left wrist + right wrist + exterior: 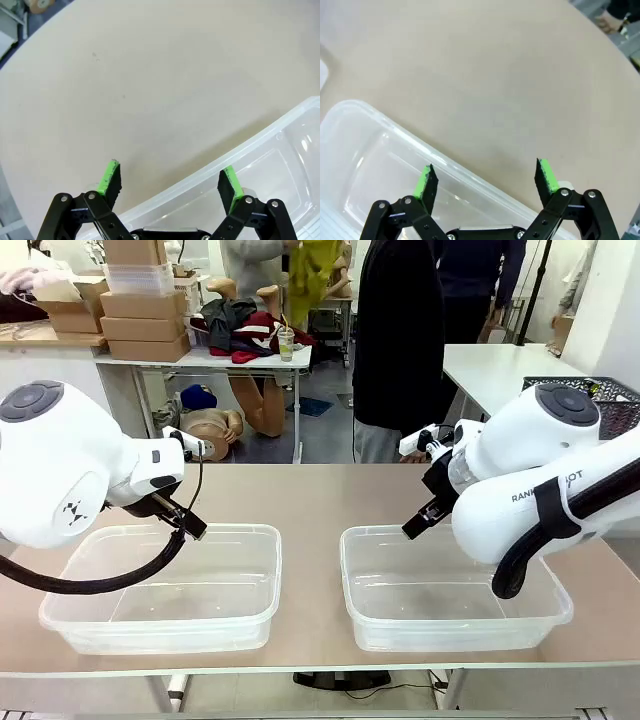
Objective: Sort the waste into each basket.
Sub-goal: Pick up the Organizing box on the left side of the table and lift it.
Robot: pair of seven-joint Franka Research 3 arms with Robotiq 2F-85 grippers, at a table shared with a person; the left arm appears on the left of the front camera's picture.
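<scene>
The left basket (150,632) and right basket (460,632) sit apart on the table (310,500).

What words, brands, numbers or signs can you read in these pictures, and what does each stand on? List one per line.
"RANK" and "OT": dark letters on the right arm's white shell; the rest is hidden behind a black cable.
No letters: a small dark logo mark on the left arm.
Nothing to read: the left basket and the right basket show no label.
Nothing legible: the cardboard boxes at the back.

The beige table (310,495) carries the left tub (150,638) and right tub (460,636).
</scene>
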